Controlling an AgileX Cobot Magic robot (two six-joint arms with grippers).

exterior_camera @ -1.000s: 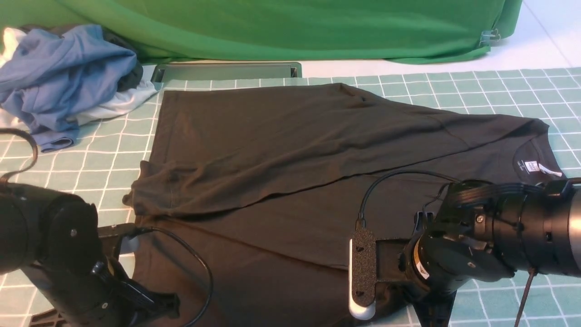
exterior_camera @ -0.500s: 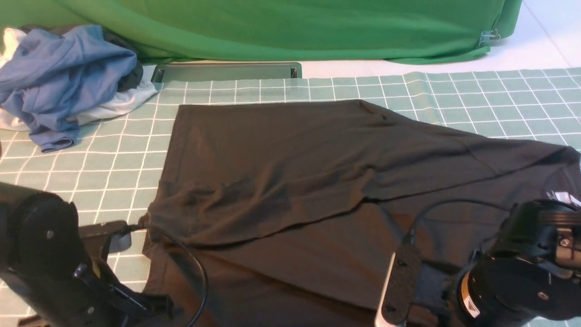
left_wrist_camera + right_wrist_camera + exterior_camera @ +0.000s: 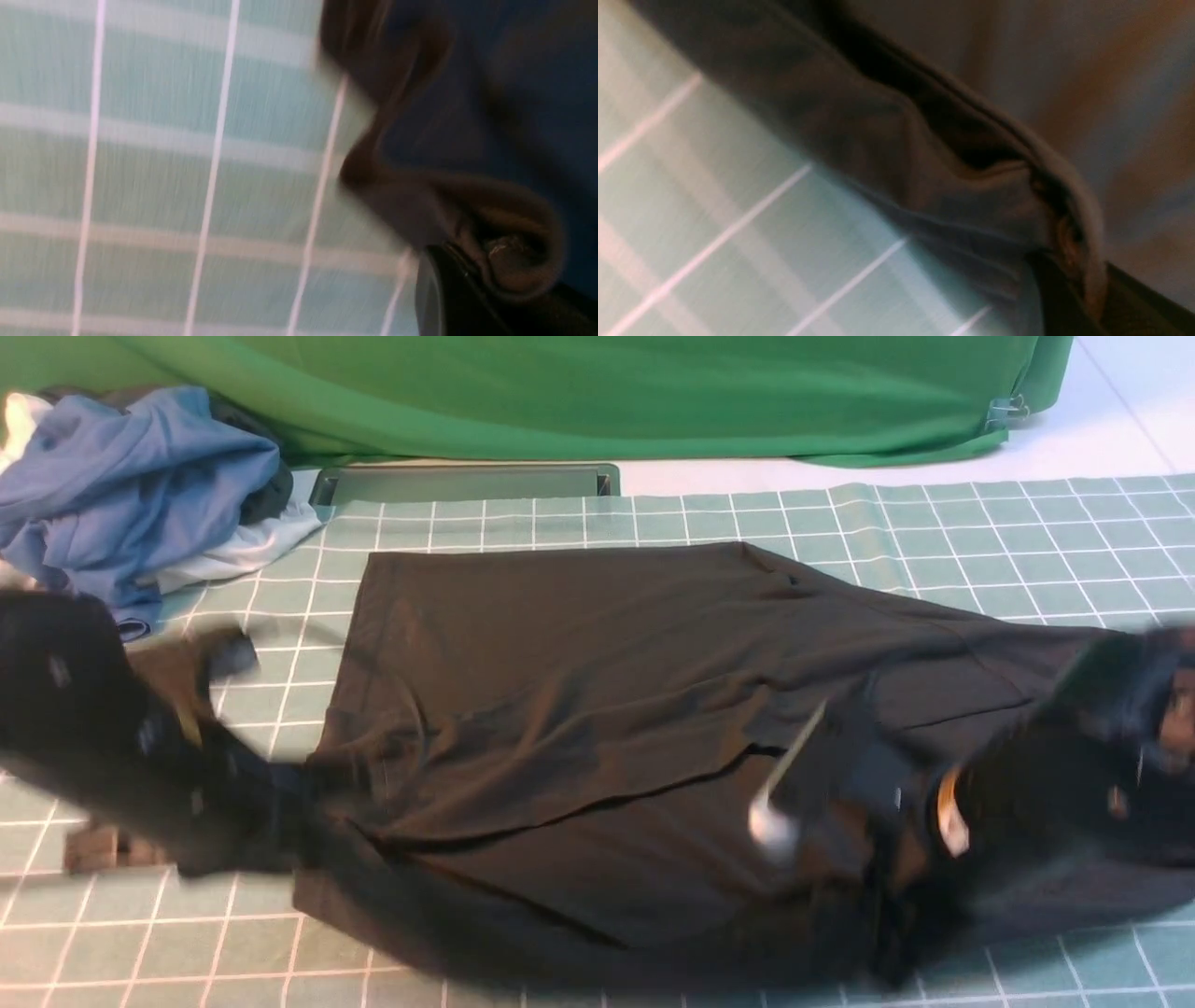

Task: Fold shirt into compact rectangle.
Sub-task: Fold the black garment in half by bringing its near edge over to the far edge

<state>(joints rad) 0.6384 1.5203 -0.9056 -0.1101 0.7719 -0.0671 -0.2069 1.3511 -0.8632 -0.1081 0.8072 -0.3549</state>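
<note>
The black shirt [image 3: 579, 653] lies spread across the checked mat, with one fold running across its middle. My left gripper [image 3: 285, 798] is at the shirt's near left edge, blurred by motion. In the left wrist view that gripper [image 3: 495, 266] is shut on a bunched roll of the shirt [image 3: 467, 116]. My right gripper [image 3: 882, 882] is over the shirt's near right part, also blurred. In the right wrist view it [image 3: 1073, 275] is shut on a pinched ridge of the shirt [image 3: 924, 140].
A heap of blue and white garments [image 3: 121, 495] sits at the far left. A grey slot [image 3: 467, 483] lies at the mat's far edge under the green backdrop [image 3: 579, 392]. The checked mat [image 3: 934, 532] shows beyond and to the left of the shirt.
The shirt slid towards me first. Both arms have since swung up and away from me with the shirt's near edge in their grip, and they are smeared by speed.
</note>
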